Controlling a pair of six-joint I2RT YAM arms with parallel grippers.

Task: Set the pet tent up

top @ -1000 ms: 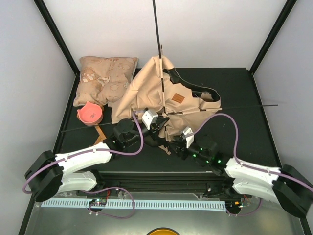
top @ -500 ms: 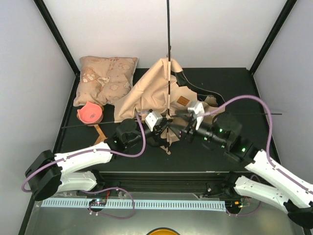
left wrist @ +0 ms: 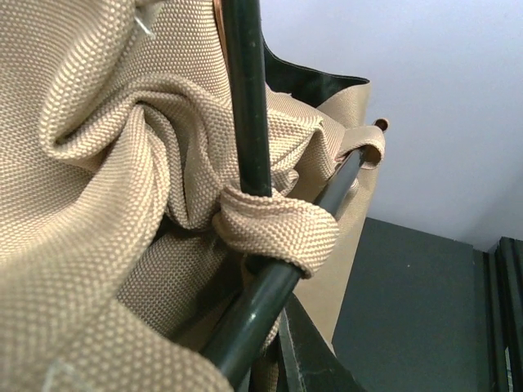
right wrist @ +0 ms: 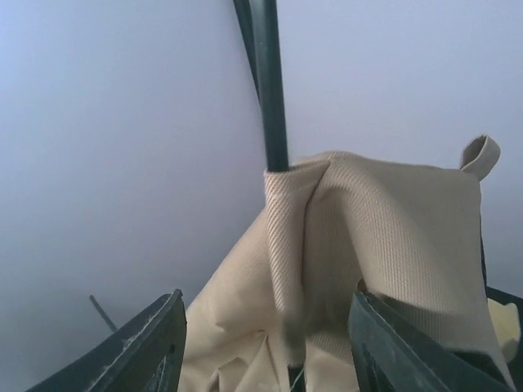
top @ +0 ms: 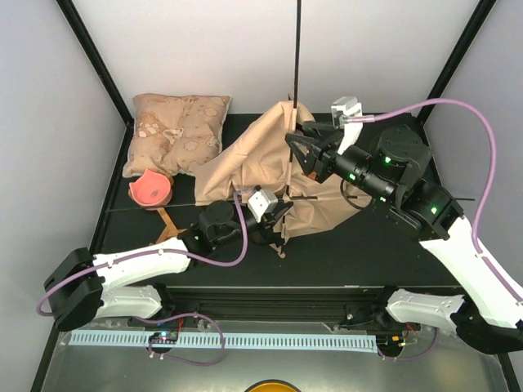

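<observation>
The pet tent (top: pixel 253 159) is a crumpled tan canvas heap at the middle of the black table. One thin black pole (top: pixel 297 49) stands upright out of its peak, and another pole (top: pixel 392 198) lies crosswise through it. Low at the tent's front, my left gripper (top: pixel 275 219) is shut where the two poles cross. In the left wrist view a canvas loop (left wrist: pixel 278 230) wraps that crossing, beside my finger (left wrist: pixel 315 363). My right gripper (top: pixel 294 147) is raised at the tent's peak. It is open, with the canvas sleeve (right wrist: pixel 327 237) below the upright pole (right wrist: pixel 270 90) between its fingers.
A beige patterned pillow (top: pixel 176 131) lies at the back left. A pink bowl (top: pixel 149 189) sits in front of it on a wooden cross stand (top: pixel 168 220). Black frame posts (top: pixel 98 57) rise at both back corners. Pale walls close in the sides and back.
My right arm swung up from the table's front to the tent's peak. The upright pole shifted right and the canvas moved with it. The left gripper stayed put.
</observation>
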